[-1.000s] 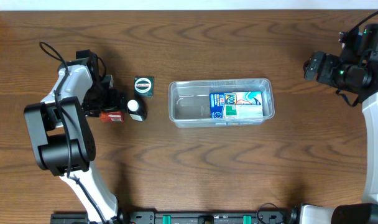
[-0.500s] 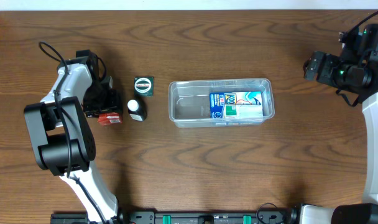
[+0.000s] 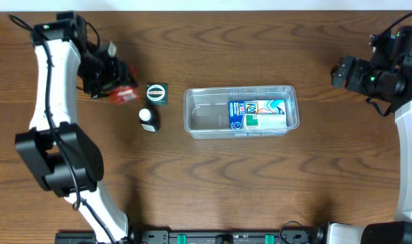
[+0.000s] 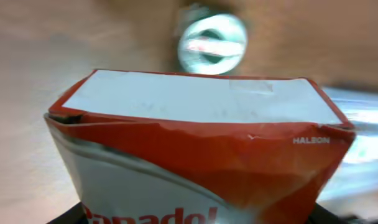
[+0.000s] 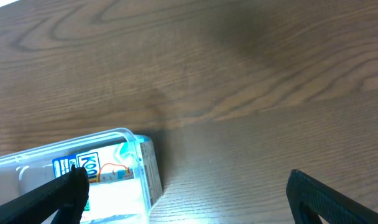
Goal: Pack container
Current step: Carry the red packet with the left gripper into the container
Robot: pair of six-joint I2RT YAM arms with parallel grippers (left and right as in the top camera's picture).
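The clear plastic container (image 3: 196,115) sits mid-table with a blue and white box (image 3: 257,114) in its right half; its right end shows in the right wrist view (image 5: 148,163). My left gripper (image 3: 110,85) is shut on a red and white packet (image 3: 124,93), lifted at the upper left; the packet fills the left wrist view (image 4: 195,149). A green-topped tin (image 3: 156,93) and a small black and white bottle (image 3: 148,118) stand left of the container. My right gripper (image 5: 186,199) is open and empty, far right of the container.
The right arm (image 3: 379,74) hovers near the table's right edge. The left arm (image 3: 53,74) reaches along the left side. The table's far edge runs along the top of the overhead view.
My left gripper has lifted the red packet from beside the bottle and carried it up and back toward the far left. The right arm has not moved.
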